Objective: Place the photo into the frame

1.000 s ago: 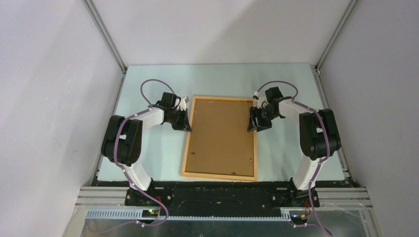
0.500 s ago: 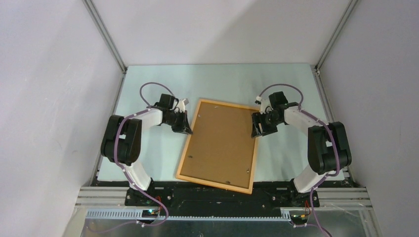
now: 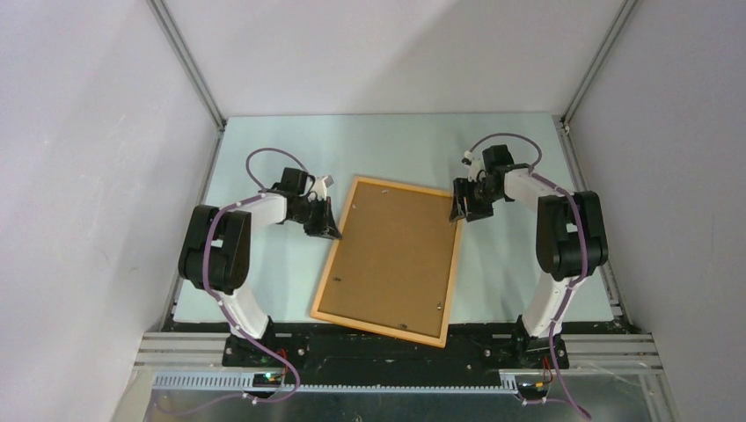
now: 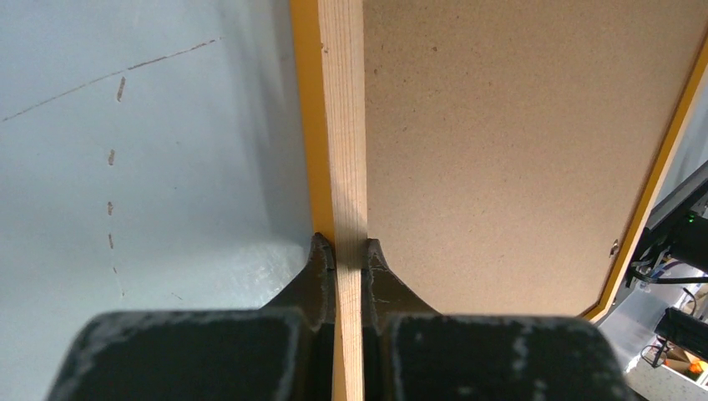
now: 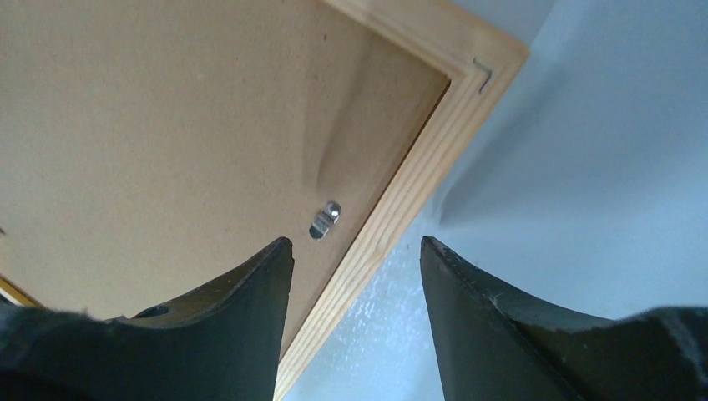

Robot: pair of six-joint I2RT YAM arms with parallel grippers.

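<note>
The frame [image 3: 327,268] lies back-up and skewed on the table, and the brown backing board [image 3: 391,255] fills it. The photo is hidden. My left gripper [image 3: 325,229] is shut on the frame's left rail near the middle. In the left wrist view its fingers [image 4: 321,259] pinch the pale wood rail [image 4: 342,125] from both sides. My right gripper [image 3: 458,211] hovers open at the frame's far right corner. In the right wrist view, the right gripper [image 5: 355,246] straddles the rail [image 5: 417,175] without touching it, beside a small metal clip [image 5: 324,221].
The pale blue-green table top [image 3: 519,264] is walled in by white panels on three sides. The frame's near edge reaches the black base strip [image 3: 387,347] where both arms are bolted. More small clips dot the backing board's edges.
The frame has turned clockwise from square to skewed, its near end swinging left. My right gripper has moved a little along the right rail toward the far right corner. My left gripper stays shut.
</note>
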